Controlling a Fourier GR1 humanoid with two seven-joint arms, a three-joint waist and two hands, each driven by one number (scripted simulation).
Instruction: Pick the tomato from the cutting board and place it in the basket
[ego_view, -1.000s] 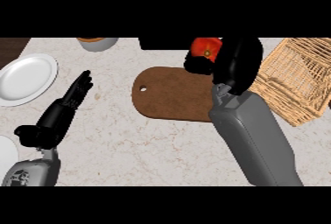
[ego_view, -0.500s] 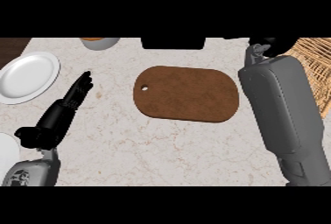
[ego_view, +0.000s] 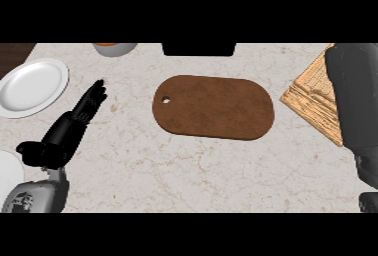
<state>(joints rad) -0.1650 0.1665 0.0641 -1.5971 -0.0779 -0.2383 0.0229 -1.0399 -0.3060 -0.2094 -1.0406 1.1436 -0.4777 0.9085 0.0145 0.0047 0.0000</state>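
Observation:
The brown cutting board (ego_view: 214, 107) lies in the middle of the counter with nothing on it. No tomato shows anywhere. The woven basket (ego_view: 314, 100) stands at the right edge, mostly covered by my grey right forearm (ego_view: 354, 100), which stretches up over it. The right hand itself is out of the picture past the top. At the left, my left hand (ego_view: 70, 132) rests open with straight fingers pointing up, holding nothing.
A white plate (ego_view: 33, 87) sits at the upper left, and part of another white plate (ego_view: 6, 175) shows at the lower left edge. A grey bowl (ego_view: 114, 48) and a black object (ego_view: 199, 49) stand along the counter's far edge.
My right arm swung right over the basket, carrying the tomato off the board; hand and tomato have left the view. The left hand stayed still.

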